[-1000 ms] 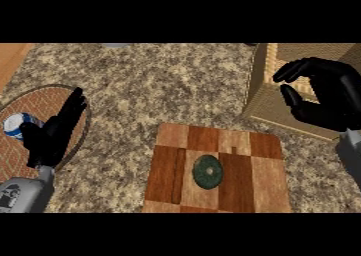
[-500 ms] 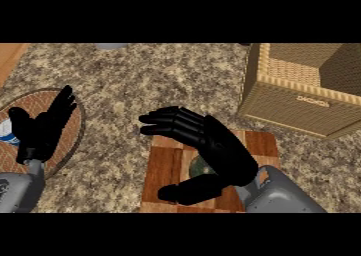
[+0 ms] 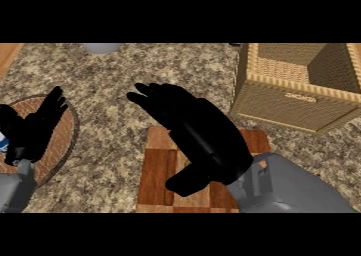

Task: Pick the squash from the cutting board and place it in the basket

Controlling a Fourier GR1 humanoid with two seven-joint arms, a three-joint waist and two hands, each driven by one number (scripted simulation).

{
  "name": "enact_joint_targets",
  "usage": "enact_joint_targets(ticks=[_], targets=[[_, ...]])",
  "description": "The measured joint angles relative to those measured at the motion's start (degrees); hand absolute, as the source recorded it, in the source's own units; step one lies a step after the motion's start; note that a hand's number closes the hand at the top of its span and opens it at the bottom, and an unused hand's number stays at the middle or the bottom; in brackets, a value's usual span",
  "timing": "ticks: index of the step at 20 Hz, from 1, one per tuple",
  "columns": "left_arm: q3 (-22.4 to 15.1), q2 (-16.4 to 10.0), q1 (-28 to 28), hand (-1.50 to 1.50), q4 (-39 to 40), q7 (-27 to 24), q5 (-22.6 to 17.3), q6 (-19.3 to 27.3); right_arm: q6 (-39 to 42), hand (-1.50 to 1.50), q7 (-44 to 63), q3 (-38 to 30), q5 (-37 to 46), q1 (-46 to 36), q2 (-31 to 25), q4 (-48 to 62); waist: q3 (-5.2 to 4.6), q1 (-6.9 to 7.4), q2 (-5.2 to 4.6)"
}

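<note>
Black right hand (image 3: 205,142) (squash hidden)

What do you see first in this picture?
The big black right hand, open, spread over the wooden cutting board in the middle. Next, the tall wicker basket at the upper right. The left hand rests open over a round plate at the left.
</note>
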State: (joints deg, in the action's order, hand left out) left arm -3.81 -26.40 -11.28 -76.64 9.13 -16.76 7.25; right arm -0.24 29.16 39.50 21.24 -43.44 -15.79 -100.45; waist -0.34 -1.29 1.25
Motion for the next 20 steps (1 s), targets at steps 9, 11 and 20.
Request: enact_joint_targets(ticks=[9, 11, 20], targets=[[0.6, -0.08, -0.65, 0.0, -0.54, 0.9, 0.1, -0.23, 20.89, -1.5, 25.43, -8.94, -9.15, -14.21, -4.13, -3.17, 0.17, 0.21, -0.37], [0.77, -0.13, -0.41, 0.0, -0.57, 1.05, -0.05, -0.66, 23.43, -1.5, 26.9, -10.54, -14.29, -14.7, -4.69, -3.51, 0.2, 0.28, -0.47], [1.67, 0.7, -0.32, 0.0, -0.69, 0.7, 0.76, -1.02, 28.92, -1.5, 27.39, -20.01, -33.52, -7.5, -14.3, -11.89, 0.3, 0.26, -0.82]])
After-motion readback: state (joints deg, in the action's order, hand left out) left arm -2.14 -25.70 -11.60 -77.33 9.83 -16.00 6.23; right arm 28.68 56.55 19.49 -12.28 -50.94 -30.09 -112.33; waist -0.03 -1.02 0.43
